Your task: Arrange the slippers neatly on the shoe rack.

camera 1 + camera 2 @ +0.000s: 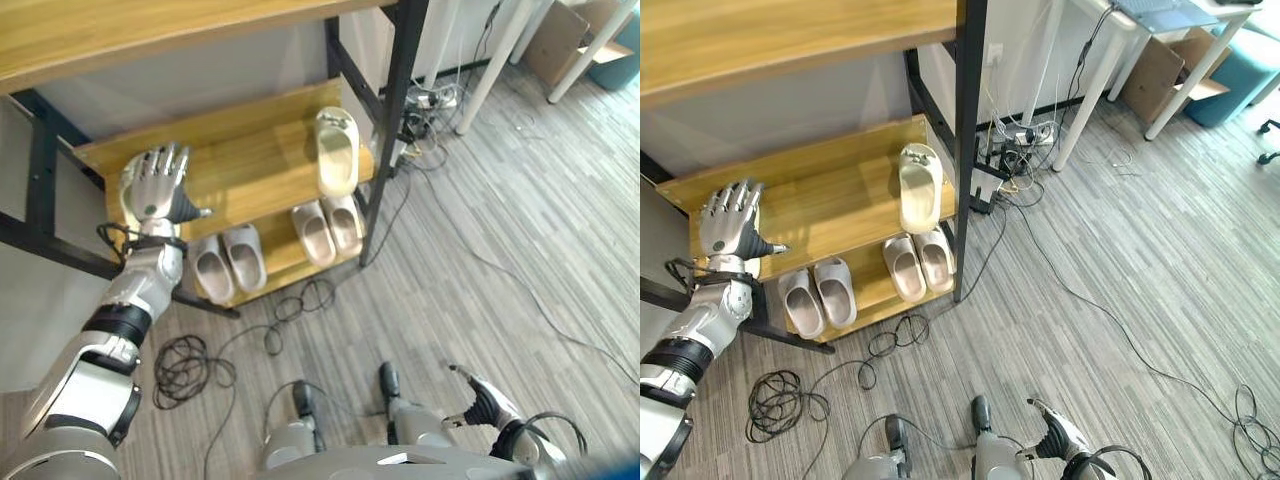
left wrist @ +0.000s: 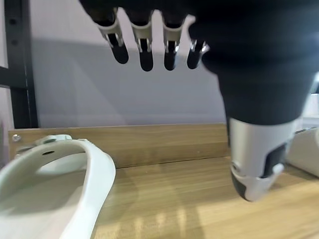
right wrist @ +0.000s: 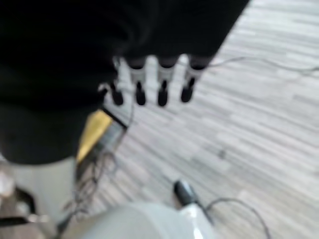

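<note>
L hand fingers released over shoe rack near slipper; R hand prob. relaxed too.

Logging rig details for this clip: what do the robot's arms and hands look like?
Silver-grey arms with black bands. The left hand has silver fingers with dark tips, and a silver-tipped thumb with a dark ribbed cover. The right hand is built alike, with a dark cover.
</note>
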### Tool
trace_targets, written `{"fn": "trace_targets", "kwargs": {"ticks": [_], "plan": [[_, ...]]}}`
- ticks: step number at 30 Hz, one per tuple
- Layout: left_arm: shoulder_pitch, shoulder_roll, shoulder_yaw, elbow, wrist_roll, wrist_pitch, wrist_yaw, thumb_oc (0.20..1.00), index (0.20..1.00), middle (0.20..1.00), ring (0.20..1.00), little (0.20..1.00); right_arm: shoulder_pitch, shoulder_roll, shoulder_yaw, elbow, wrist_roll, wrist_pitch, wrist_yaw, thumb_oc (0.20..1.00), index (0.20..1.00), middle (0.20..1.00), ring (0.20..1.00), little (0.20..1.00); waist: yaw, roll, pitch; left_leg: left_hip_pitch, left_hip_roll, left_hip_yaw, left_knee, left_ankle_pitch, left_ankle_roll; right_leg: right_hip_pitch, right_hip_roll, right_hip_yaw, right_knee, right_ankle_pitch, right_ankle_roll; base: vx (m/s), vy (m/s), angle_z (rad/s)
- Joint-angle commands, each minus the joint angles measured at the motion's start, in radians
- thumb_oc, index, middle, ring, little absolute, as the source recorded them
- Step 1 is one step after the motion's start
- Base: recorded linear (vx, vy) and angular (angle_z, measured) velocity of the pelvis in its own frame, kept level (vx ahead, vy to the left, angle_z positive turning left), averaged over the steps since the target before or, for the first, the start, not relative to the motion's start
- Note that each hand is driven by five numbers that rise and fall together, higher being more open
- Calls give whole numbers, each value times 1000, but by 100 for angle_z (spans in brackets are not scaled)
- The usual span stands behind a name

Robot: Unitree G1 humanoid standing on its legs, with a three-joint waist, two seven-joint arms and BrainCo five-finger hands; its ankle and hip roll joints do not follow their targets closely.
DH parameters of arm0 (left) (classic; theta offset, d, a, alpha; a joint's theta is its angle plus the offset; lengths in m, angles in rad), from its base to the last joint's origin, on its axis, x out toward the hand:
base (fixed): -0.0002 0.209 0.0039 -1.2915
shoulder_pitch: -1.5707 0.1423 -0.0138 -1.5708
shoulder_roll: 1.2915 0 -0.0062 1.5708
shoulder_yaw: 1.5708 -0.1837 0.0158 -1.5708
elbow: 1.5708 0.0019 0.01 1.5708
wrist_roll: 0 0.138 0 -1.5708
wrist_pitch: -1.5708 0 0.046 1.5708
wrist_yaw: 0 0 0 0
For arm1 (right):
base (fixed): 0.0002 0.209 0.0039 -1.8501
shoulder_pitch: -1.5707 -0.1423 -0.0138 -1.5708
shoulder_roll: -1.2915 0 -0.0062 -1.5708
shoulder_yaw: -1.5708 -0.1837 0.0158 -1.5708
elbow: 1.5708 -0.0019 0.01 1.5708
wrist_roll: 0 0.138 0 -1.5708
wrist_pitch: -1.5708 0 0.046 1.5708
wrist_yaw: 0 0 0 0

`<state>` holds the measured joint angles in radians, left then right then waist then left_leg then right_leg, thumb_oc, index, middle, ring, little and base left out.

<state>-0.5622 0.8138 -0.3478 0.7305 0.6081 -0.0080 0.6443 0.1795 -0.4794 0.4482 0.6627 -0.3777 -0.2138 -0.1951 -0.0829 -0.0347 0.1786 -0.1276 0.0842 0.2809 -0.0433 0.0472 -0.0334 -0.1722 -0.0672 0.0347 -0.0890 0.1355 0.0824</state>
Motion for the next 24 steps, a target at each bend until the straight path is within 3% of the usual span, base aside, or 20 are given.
{"fn": "trace_targets", "kwargs": {"ticks": [1, 8, 10, 12, 15, 17, 19, 24], "plan": [[-3, 61, 85, -30, -21, -13, 71, 1000, 1000, 1000, 1000, 1000, 19, 4, 13, 2, 7, -2, -3, 1000, 1000, 1000, 1000, 1000, -9, 4, -12, -126, 33, -73, 206, -105, -16, 8, -59, 6, 178, -199, 90, 26, 28, -22], [217, 11, 236, -210, -53, -52, 76, 1000, 1000, 1000, 1000, 1000, 57, 54, -57, 24, 54, 12, 10, 1000, 1000, 1000, 1000, 1000, 15, -1, -36, -32, -14, -78, 232, -171, 25, 74, -100, 11, 275, -201, 117, 196, 152, -14], [253, -6, 260, -240, -69, -55, 71, 1000, 1000, 1000, 1000, 1000, 64, 66, -72, 28, 69, 18, 17, 1000, 1000, 1000, 1000, 1000, 8, -2, -32, 0, -36, -91, 235, -186, 41, 60, -104, 16, 384, -143, 125, 131, 119, 7], [266, -21, 258, -257, -77, -71, 51, 1000, 1000, 1000, 1000, 1000, 74, 69, -97, 101, 103, 14, 26, 1000, 1000, 1000, 1000, 1000, -2, 11, -25, 42, -48, -118, 231, -202, 56, 12, -76, 28, 504, -121, 126, 149, 115, 5], [259, -58, 240, -257, -79, -74, 44, 1000, 1000, 1000, 1000, 1000, 55, 88, -97, 164, 122, 17, 20, 1000, 1000, 1000, 1000, 1000, -16, 22, -20, 80, -65, -153, 219, -213, 60, -36, -44, 43, 530, -141, 110, 194, 62, 22], [237, -77, 214, -242, -80, -83, 37, 1000, 1000, 1000, 1000, 1000, 43, 102, -93, 205, 138, 16, 17, 1000, 1000, 1000, 1000, 1000, -34, 28, -16, 113, -83, -191, 198, -226, 60, -73, -17, 50, 469, -176, 94, 193, -7, 54], [214, -93, 173, -225, -83, -98, 23, 1000, 1000, 1000, 1000, 1000, 20, 105, -86, 246, 137, 26, 5, 1000, 1000, 1000, 1000, 1000, -49, 22, -12, 155, -109, -234, 183, -245, 49, -118, -30, 64, 318, -137, 102, 276, -77, 55], [199, -128, 107, -238, -62, -124, 5, 1000, 1000, 1000, 1000, 1000, 22, 112, -79, 266, 126, 28, -3, 1000, 1000, 1000, 1000, 1000, -77, 22, -25, 209, -104, -298, 180, -270, 26, -103, -45, 64, 234, -106, 117, 230, -112, 66]]}}
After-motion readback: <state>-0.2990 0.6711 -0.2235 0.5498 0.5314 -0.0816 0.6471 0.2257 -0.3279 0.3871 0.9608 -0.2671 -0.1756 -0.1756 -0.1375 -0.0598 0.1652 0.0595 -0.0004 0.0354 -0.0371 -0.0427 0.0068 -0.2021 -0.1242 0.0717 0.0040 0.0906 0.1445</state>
